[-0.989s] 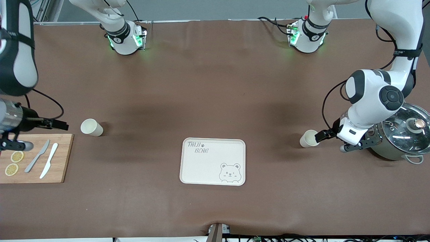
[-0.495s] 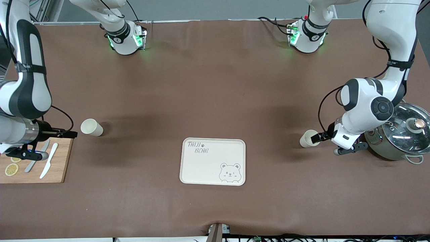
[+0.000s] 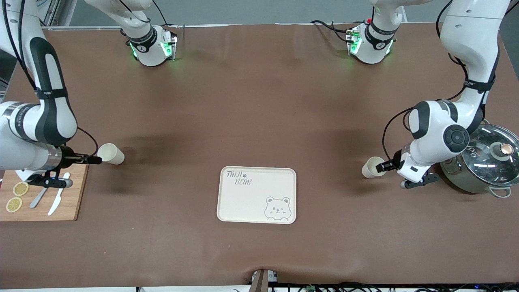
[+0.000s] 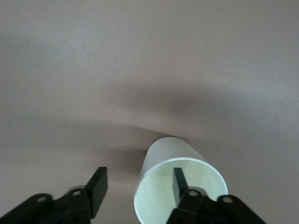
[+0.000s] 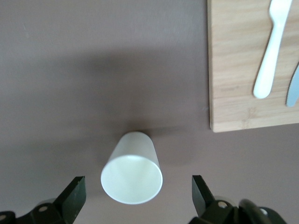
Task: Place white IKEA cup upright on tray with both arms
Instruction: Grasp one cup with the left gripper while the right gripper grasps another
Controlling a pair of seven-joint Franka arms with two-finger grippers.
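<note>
Two white cups lie on their sides on the brown table. One cup lies beside the wooden board, toward the right arm's end. My right gripper is open at its mouth, and in the right wrist view the cup sits between the spread fingers of this gripper. The other cup lies next to the pot. My left gripper is open at its mouth. In the left wrist view one finger is inside that cup and the other is outside its wall. The cream tray lies empty between the cups, nearer the front camera.
A wooden cutting board with a knife, a white utensil and lemon slices lies under the right arm's wrist; it also shows in the right wrist view. A steel pot with a glass lid stands close beside the left arm.
The right gripper has moved from over the cutting board to the mouth of its cup. The left gripper has edged into the mouth of the cup by the pot. Neither cup has moved.
</note>
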